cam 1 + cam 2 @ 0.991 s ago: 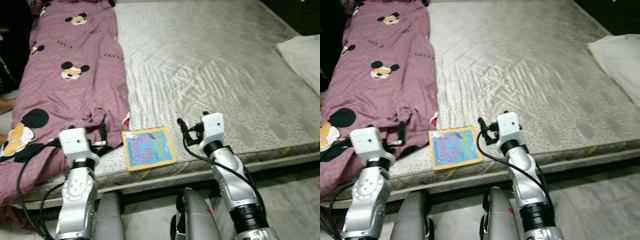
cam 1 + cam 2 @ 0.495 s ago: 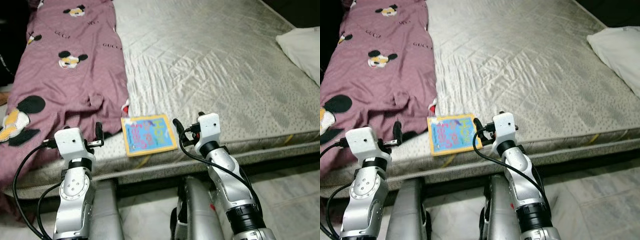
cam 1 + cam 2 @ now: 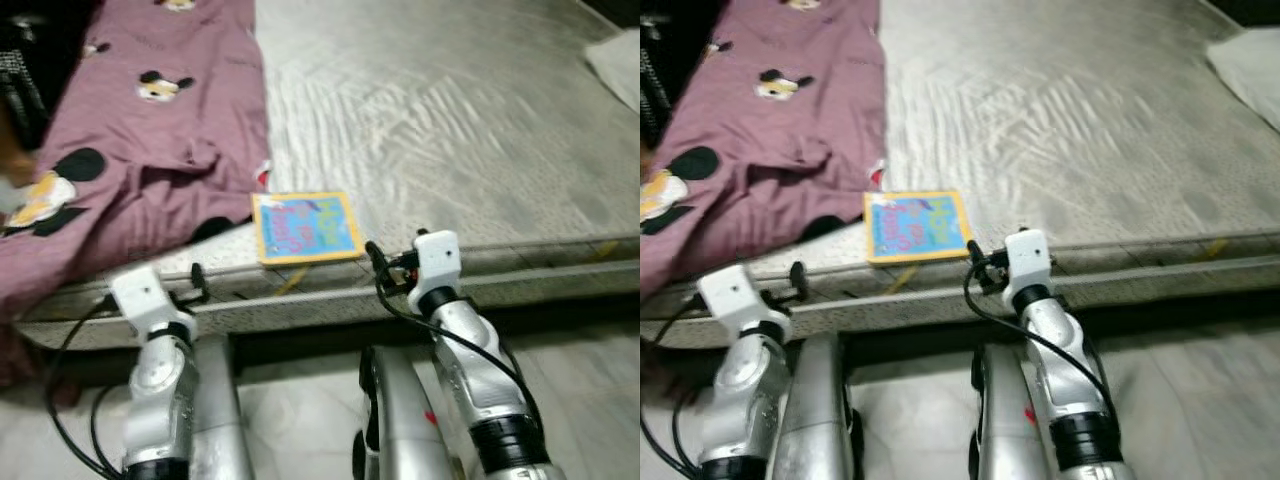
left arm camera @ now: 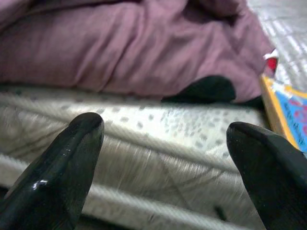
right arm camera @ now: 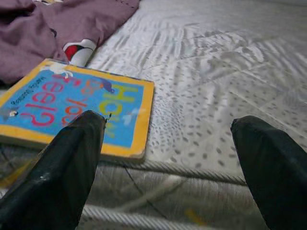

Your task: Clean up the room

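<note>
My right gripper (image 5: 168, 158) hangs wide open and empty just short of the mattress (image 3: 450, 120) edge, the left gripper (image 4: 168, 158) likewise open and empty. The book (image 3: 305, 226) lies flat at the near edge, beside the purple blanket (image 3: 150, 150) on its left. Since it lies flush, I judge my fingers could shove it away or pinch fabric instead.
</note>
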`<state>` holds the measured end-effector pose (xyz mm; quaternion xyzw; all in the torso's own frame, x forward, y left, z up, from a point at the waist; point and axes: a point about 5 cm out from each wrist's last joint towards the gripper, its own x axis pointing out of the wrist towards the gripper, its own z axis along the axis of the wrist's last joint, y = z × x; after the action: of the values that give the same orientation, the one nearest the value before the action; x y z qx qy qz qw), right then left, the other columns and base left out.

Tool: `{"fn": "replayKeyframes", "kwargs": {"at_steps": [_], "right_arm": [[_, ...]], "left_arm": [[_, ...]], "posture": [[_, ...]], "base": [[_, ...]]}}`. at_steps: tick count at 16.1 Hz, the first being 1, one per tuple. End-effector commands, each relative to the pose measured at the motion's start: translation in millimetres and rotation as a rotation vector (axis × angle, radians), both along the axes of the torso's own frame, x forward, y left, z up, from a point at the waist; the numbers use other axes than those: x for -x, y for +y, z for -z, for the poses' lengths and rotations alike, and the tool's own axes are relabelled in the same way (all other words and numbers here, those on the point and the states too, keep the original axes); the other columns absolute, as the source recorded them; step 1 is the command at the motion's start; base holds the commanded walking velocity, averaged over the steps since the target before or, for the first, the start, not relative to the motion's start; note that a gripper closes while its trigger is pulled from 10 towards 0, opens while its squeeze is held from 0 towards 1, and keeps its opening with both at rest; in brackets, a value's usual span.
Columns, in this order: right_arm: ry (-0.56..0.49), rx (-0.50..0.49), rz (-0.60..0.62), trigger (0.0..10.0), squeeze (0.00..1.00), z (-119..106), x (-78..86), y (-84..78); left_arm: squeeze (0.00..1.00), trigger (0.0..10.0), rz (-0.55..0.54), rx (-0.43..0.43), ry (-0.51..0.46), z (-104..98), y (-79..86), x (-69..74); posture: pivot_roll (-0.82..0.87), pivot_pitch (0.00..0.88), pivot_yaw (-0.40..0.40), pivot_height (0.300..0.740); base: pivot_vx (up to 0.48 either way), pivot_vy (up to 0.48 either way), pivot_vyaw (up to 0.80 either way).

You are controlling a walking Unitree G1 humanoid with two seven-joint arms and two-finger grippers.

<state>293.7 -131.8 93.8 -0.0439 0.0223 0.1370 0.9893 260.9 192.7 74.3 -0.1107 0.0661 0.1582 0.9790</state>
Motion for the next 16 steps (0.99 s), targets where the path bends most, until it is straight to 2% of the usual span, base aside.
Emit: {"fn": "replayKeyframes", "kwargs": {"at_steps": [1,3,5,12,16], "right_arm": [[-0.02,0.005,0.005,10.0,0.0,-6,0.4,-2.2],[-0.014,0.026,0.02,10.0,0.0,-6,2.8,-8.1],[0.021,0.02,0.039,10.0,0.0,-3,2.9,-12.4],[0.005,0.052,0.046,10.0,0.0,-6,6.8,-20.6],[0.001,0.067,0.063,10.0,0.0,-8,7.7,-25.8]], "left_arm": [[0.0,10.0,0.013,0.008,-0.014,-4,-3.4,-5.2],[0.0,10.0,0.03,0.025,-0.012,-4,-9.4,-7.1],[0.0,10.0,0.034,0.032,-0.017,-5,-12.9,-9.7],[0.0,10.0,-0.015,0.032,-0.033,-7,-11.8,-19.7],[0.0,10.0,-0.024,0.078,-0.006,2,-8.9,-21.2]], "posture": [[-0.07,0.168,-0.066,0.526],[-0.09,0.171,-0.068,0.526],[-0.09,0.172,-0.07,0.526],[-0.12,0.174,-0.076,0.526],[-0.13,0.176,-0.076,0.526]], "base": [[0.0,0.0,0.0],[0.0,0.0,-0.22],[0.0,0.0,-0.8],[0.0,0.0,0.0],[0.0,0.0,0.0]]}}
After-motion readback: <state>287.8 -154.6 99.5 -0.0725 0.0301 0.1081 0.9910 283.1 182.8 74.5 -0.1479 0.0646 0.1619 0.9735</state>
